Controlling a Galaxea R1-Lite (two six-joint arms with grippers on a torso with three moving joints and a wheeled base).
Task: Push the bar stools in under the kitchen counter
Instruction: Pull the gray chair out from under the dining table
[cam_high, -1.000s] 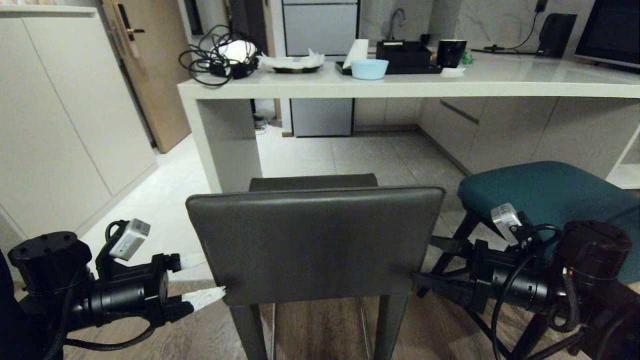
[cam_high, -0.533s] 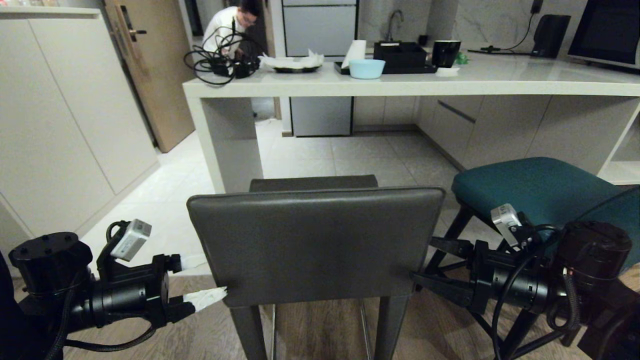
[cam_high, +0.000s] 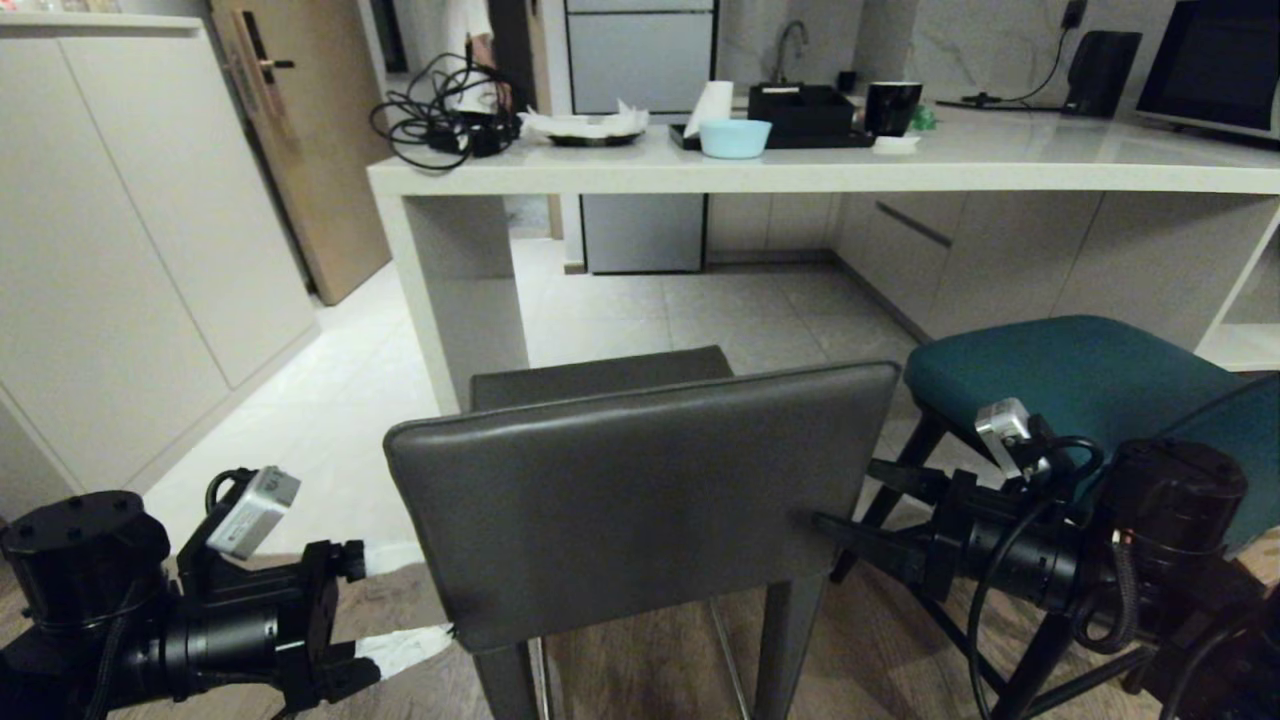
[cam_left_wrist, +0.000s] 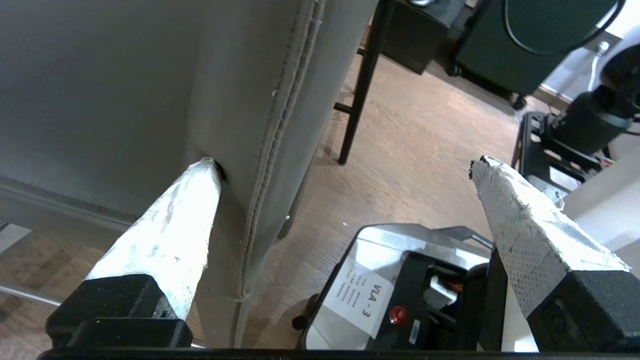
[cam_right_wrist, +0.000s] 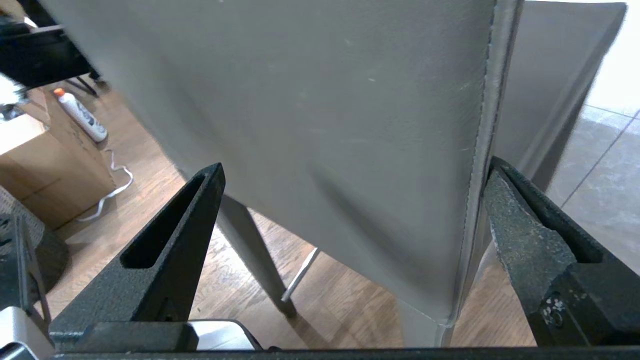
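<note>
Both tools, left (cam_high: 405, 600) and right (cam_high: 850, 505), spread wide, flank the grey stool's backrest (cam_high: 640, 495), tilted leftward.

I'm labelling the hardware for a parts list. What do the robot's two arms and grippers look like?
Both arms are black with round joint housings, looped black cables and a small silver camera box. The left gripper has white-wrapped fingers; the right gripper has bare black, textured, hollowed fingers.

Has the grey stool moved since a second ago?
Yes. The grey stool has turned: its backrest now slants, and its seat has shifted left, toward the kitchen counter side panel.
</note>
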